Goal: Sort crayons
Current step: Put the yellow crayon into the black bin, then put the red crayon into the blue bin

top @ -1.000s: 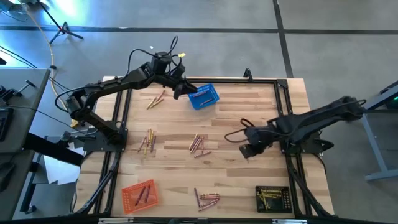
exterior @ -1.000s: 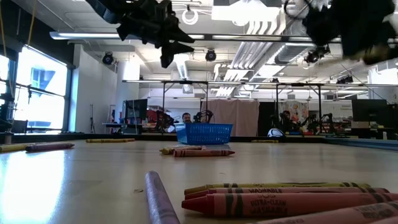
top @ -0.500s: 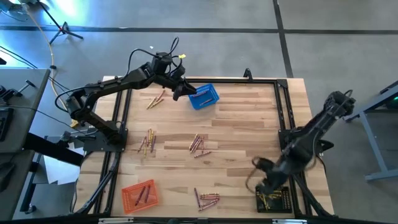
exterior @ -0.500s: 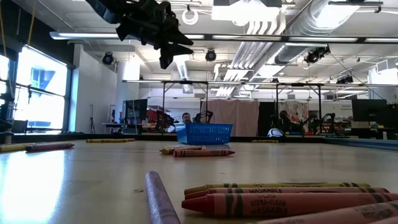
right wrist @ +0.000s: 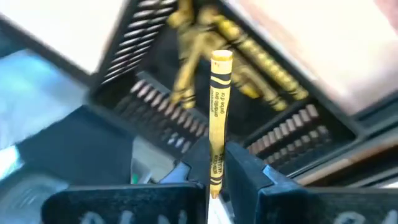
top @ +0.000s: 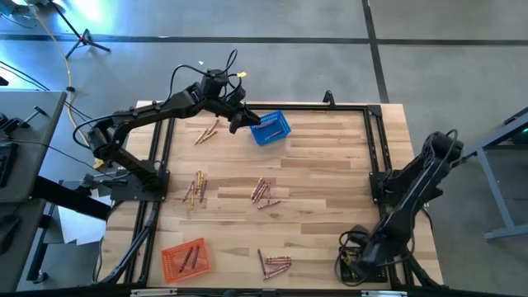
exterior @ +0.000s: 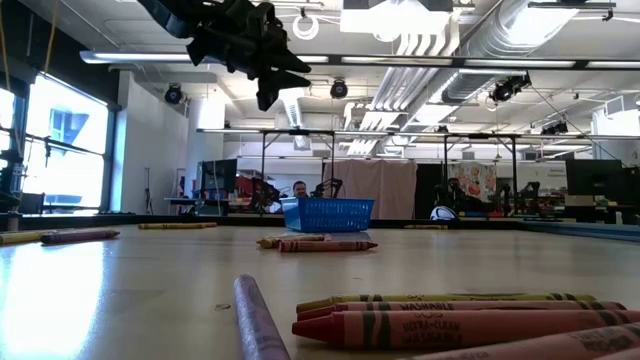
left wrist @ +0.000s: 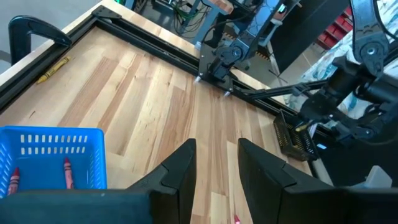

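Observation:
Crayons lie in loose groups on the wooden table: near the far left (top: 206, 132), left of centre (top: 196, 188), at the centre (top: 264, 191) and at the near edge (top: 276, 264). My right gripper (top: 353, 257) hangs over the black basket (right wrist: 261, 93) at the near right corner, shut on a yellow crayon (right wrist: 217, 106). More yellow crayons (right wrist: 205, 37) lie in that basket. My left gripper (left wrist: 216, 149) hovers open beside the blue basket (top: 271, 128) at the far side, with nothing between its fingers. Red crayons (left wrist: 67, 171) lie in the blue basket. My right gripper pinches the yellow crayon by its near end (right wrist: 214, 169) between its two fingers (right wrist: 250, 168). The fingers slant steeply down from above. The crayon sticks out ahead in line with them, lifted clear above the black basket.
An orange basket (top: 186, 257) holding a few crayons stands at the near left. A black metal frame (top: 375, 157) runs along the table's edges. Bare wood lies between the crayon groups and across the right half of the table (top: 330, 157).
My right gripper has swung from the table's middle right toward the near right corner, sunk a little and tipped further downward, ending over the black basket. It has left the low view. My left gripper has kept still.

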Robot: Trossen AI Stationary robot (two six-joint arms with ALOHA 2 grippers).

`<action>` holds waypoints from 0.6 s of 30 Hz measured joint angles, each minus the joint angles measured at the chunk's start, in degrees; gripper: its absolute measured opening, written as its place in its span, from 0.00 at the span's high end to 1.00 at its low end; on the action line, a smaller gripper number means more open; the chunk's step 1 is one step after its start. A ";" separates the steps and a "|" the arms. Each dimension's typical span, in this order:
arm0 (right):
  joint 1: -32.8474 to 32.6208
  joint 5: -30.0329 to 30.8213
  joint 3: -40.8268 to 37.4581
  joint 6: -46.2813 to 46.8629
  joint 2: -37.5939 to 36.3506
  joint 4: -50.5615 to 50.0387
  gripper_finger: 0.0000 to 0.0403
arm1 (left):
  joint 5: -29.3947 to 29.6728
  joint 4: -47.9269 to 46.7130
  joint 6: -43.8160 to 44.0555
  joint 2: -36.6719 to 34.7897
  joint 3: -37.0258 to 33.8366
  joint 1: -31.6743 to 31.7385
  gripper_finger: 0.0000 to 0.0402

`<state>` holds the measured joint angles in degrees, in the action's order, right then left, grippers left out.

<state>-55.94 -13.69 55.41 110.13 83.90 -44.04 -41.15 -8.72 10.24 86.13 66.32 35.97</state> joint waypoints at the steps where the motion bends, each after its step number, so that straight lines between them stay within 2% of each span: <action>1: 0.00 -0.01 -0.04 0.51 0.26 -0.26 0.92 | -0.02 -0.01 0.01 0.00 0.00 0.00 0.74; 9: 0.00 -0.01 -0.02 0.61 0.49 -0.15 0.81 | -0.13 -0.01 1.18 0.00 0.00 0.00 0.74; 14: 0.90 0.03 -0.03 1.95 0.43 -0.10 0.79 | -0.20 -0.58 1.64 0.00 0.00 -0.33 0.74; 18: 3.05 5.55 -0.02 -0.78 0.39 1.77 0.79 | -0.18 -0.58 1.60 0.00 0.00 -1.74 0.74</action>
<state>-52.89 -8.15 55.40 109.34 84.29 -42.27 -41.33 -9.30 11.84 86.13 66.32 34.22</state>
